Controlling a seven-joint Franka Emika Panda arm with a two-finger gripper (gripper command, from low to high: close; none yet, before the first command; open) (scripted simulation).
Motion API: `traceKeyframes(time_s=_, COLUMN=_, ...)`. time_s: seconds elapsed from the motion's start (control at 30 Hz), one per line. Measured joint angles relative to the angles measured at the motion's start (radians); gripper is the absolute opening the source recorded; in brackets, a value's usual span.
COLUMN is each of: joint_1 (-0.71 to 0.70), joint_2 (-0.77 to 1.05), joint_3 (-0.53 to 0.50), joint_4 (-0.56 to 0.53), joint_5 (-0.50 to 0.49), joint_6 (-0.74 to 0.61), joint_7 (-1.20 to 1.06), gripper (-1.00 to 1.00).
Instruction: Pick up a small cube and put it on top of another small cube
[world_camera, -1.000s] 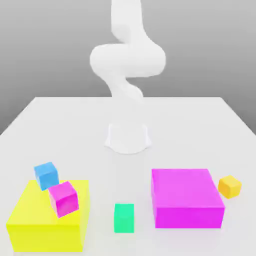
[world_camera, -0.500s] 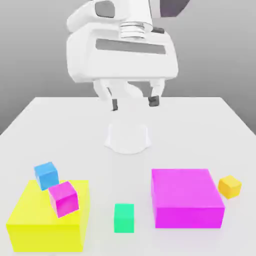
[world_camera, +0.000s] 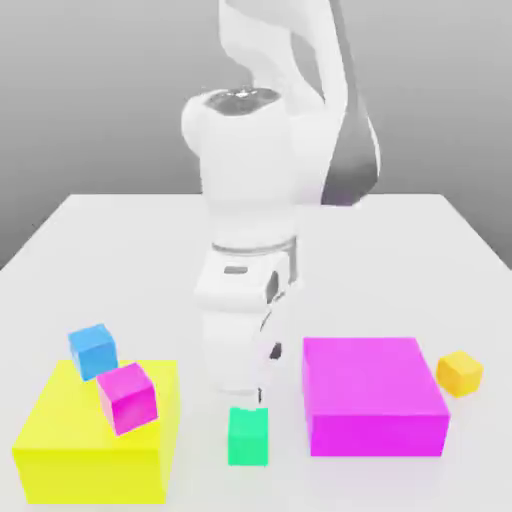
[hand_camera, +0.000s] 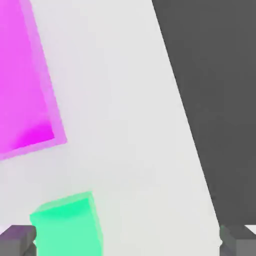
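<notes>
The small green cube (world_camera: 248, 436) rests on the white table near the front, between the two big blocks. My gripper (world_camera: 252, 398) hangs just above and slightly behind it, pointing down. In the hand view the green cube (hand_camera: 67, 225) lies close to one dark fingertip (hand_camera: 17, 241), off the midline of my gripper (hand_camera: 128, 243). The fingers stand wide apart, open, with nothing gripped. A small blue cube (world_camera: 93, 350) and a small orange cube (world_camera: 460, 372) sit farther off.
A big magenta block (world_camera: 375, 395) stands close on the exterior view's right of the green cube. A big yellow block (world_camera: 95, 440) stands on the left with a tilted small magenta cube (world_camera: 127, 397) on it. The table edge (hand_camera: 187, 125) runs past the gripper.
The arm has come down from high over the table's middle to just above the green cube, fingers still apart. None of the cubes or blocks moved.
</notes>
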Motion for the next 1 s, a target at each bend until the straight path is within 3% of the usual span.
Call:
traceKeyframes(time_s=0.13, joint_1=-0.022, joint_2=0.093, joint_3=0.02, joint_4=-0.029, joint_5=0.008, joint_6=0.061, joint_7=-0.137, gripper=0.0)
traceKeyframes(time_s=0.33, joint_1=-0.144, joint_2=0.266, joint_3=0.177, joint_4=0.004, joint_5=0.164, joint_6=0.191, joint_7=-0.272, gripper=0.0)
traceKeyframes(time_s=0.37, joint_1=-0.173, joint_2=0.295, joint_3=0.212, joint_4=0.01, joint_5=0.187, joint_6=0.214, joint_7=-0.289, gripper=-1.0)
traceKeyframes(time_s=0.6, joint_1=-0.181, joint_2=0.302, joint_3=0.22, joint_4=0.011, joint_5=0.193, joint_6=0.218, joint_7=-0.294, gripper=-1.0)
traceKeyframes(time_s=0.87, joint_1=-0.101, joint_2=0.087, joint_3=0.084, joint_4=-0.028, joint_5=-0.028, joint_6=0.049, joint_7=-0.147, gripper=-1.0)
traceKeyframes(time_s=1.0, joint_1=-0.169, joint_2=-0.019, joint_3=0.04, joint_4=0.041, joint_5=-0.102, joint_6=-0.114, joint_7=-0.314, gripper=-1.0)
